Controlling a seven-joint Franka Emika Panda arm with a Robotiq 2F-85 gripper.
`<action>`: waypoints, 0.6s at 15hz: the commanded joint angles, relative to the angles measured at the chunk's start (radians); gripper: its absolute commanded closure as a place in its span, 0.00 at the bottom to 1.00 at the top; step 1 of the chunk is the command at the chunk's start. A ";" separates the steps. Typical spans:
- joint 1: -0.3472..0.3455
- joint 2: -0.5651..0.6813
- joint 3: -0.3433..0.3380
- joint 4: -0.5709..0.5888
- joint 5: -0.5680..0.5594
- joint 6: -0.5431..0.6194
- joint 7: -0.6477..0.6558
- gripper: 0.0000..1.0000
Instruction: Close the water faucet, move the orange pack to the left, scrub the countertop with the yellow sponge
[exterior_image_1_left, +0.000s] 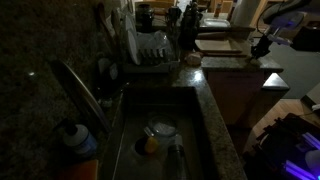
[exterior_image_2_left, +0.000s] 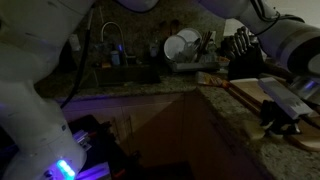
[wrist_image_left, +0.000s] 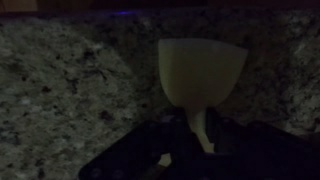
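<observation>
Evidently the sponge (wrist_image_left: 205, 65) is in the claw (wrist_image_left: 200, 132): in the wrist view its pale yellow body fans out wide at the far end and narrows to a thin neck where the dark jaws are closed on it. I judge it light, so it needs no hard grip. The hold is at one end, leaving the broad free part ahead of the claw. If damp, it may be slippery and slide out of the grip under side load. Behind the sponge lies the speckled surface (wrist_image_left: 70, 90), close by; whether the sponge touches it I cannot tell. The stone looks hard and glossy. In both exterior views the claw (exterior_image_1_left: 265, 44) (exterior_image_2_left: 284, 112) hangs low over a far stretch of surface, well apart from the sink (exterior_image_1_left: 195, 125) and the slanting faucet (exterior_image_1_left: 80, 90). The scene is dim, and the sponge itself is not clear in those views
</observation>
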 joint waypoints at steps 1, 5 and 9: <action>-0.026 0.022 -0.017 0.027 -0.012 -0.009 0.070 0.94; 0.001 0.000 -0.046 0.033 -0.066 -0.025 0.145 0.94; 0.051 0.018 -0.040 0.086 -0.138 -0.054 0.200 0.94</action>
